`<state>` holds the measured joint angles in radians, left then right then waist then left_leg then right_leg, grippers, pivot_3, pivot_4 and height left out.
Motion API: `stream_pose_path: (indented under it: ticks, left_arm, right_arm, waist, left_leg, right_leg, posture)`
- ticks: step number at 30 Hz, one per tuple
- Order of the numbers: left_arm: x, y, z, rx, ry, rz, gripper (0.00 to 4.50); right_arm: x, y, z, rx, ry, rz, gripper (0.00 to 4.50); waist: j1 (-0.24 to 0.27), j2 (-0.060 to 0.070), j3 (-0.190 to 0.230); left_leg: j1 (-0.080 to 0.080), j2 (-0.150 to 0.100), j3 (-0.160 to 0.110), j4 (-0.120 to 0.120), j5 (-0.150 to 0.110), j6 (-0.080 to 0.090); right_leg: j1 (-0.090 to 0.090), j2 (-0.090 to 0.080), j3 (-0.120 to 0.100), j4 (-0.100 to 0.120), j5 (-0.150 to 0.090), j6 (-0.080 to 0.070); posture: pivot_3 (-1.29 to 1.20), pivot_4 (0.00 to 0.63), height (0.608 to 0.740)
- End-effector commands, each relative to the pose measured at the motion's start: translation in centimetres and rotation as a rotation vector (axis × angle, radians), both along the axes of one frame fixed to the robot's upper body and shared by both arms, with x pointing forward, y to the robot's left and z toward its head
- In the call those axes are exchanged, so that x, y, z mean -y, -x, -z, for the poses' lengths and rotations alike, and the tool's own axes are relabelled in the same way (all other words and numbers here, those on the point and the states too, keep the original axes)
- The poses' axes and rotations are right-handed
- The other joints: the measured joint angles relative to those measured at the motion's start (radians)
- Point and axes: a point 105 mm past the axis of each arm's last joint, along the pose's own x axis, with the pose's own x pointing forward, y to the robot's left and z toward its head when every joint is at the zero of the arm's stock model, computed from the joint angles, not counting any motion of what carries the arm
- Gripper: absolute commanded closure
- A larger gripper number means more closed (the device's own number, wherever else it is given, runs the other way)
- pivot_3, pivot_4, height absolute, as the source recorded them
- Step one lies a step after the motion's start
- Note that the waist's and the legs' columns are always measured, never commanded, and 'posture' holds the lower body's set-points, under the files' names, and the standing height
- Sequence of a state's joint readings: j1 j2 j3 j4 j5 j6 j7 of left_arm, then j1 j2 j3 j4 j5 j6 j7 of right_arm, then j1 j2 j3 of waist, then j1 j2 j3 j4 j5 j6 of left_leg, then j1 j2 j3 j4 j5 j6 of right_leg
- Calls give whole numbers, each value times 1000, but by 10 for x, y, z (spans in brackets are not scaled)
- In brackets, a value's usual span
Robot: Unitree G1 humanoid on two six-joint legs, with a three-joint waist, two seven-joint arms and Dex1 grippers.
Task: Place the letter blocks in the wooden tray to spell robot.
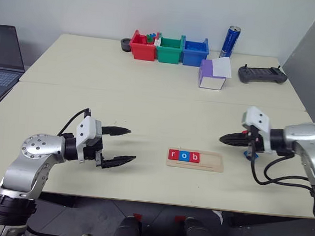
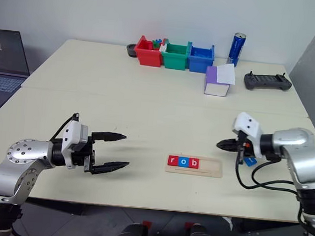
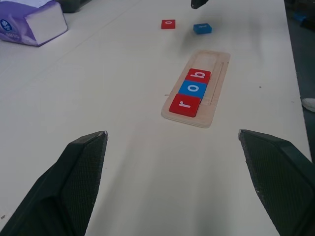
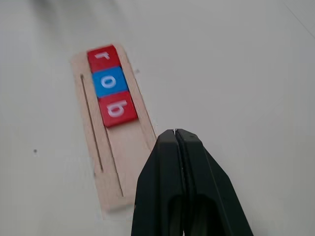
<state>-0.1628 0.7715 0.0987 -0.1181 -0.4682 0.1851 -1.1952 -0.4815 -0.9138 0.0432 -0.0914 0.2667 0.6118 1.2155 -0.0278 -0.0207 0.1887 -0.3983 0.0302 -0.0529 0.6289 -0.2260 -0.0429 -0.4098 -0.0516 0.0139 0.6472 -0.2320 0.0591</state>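
The wooden tray (image 1: pixel 211 162) lies near the table's front edge, right of centre. In its left end sit three letter blocks in a row: red r (image 1: pixel 173 155), blue o (image 1: pixel 184 156), red b (image 1: pixel 195 157); the right part of the tray is bare. A loose red o block (image 3: pixel 168 23) and a loose blue block (image 3: pixel 202 28) lie on the table beyond the tray, beside my right gripper. My right gripper (image 1: pixel 223 139) is shut on nothing, hanging above the table just right of the tray. My left gripper (image 1: pixel 131 144) stands open and empty, well left of the tray.
Along the far edge stand a red bin (image 1: pixel 143 46), a green bin (image 1: pixel 169 49) and a blue bin (image 1: pixel 195 51), with a blue can (image 1: pixel 231 41), a white-and-purple box (image 1: pixel 213 74) and a dark controller (image 1: pixel 262 75). A laptop (image 1: pixel 2 60) sits far left.
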Motion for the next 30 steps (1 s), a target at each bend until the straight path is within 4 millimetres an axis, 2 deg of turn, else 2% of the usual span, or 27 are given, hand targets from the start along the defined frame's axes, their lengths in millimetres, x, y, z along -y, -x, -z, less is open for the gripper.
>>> stream_pose_path:
  ticks: [1, 3, 7, 10, 14, 19, 24, 27, 30]
  left_arm:
    - [-2, -1, -5, 35, 6, 14, 0]
    - [-1, -1, -4, 35, 8, 21, 0]
    - [-1, -3, -4, 35, 9, 30, 0]
    - [1, -4, -3, 33, 7, 43, 0]
    - [4, -8, -3, 34, 8, 55, 0]
    - [8, -11, -4, 43, 14, 63, 0]
    - [6, -9, -4, 37, 8, 66, 0]
    - [3, -8, -4, 33, 3, 63, 0]
    - [2, -9, -4, 33, 2, 60, 0]
  right_arm:
    - [26, 1, -18, 52, -26, 132, 4301]
    - [41, 1, -19, 45, -42, 222, 3928]
    - [69, 5, -21, 54, -45, 381, 2544]
    - [79, 10, -16, 37, -39, 441, 1471]
    - [89, 3, -11, 36, -48, 522, 55]
    - [112, 1, -5, 6, -79, 658, 22]
    - [121, 10, -2, -46, -91, 690, 22]
    - [120, 14, 2, -62, -75, 668, 22]
    - [111, 10, 0, -45, -125, 649, 22]
  waist:
    - [0, 0, 0]
    - [-2, 0, 0]
    - [-3, 0, 0]
    - [-1, 0, 0]
    - [-5, 0, 0]
    - [-3, 0, 0]
    - [-2, 0, 0]
    - [-3, 0, 0]
    - [-5, 0, 0]
  left_leg:
    - [0, 0, 0, 0, 0, 0]
    - [0, 0, 0, 0, 0, 0]
    - [0, 0, 1, 0, 0, 0]
    - [0, 0, 1, 0, 0, 0]
    - [0, 0, 1, 0, 0, 0]
    - [0, 0, 1, 0, 0, 0]
    - [0, 0, 1, 0, 0, 0]
    - [0, 0, 1, 0, 0, 0]
    - [0, 0, 1, 0, 0, 0]
  right_leg:
    - [0, 0, 0, 0, 0, 0]
    - [0, 0, 0, 0, 0, 0]
    - [0, 0, 1, 0, 0, -1]
    - [0, 0, 1, 0, 0, -1]
    - [0, 0, 1, 0, 0, 0]
    - [0, 0, 1, 0, 0, 0]
    - [0, 0, 1, 0, 0, 0]
    - [0, 0, 1, 0, 0, 0]
    - [0, 0, 2, 0, 0, 0]
  posture:
    - [0, 150, 740]
    - [0, 150, 740]
    - [0, 150, 740]
    - [0, 150, 740]
    - [0, 150, 740]
    - [0, 150, 740]
    - [0, 150, 740]
    - [0, 150, 740]
    - [0, 150, 740]
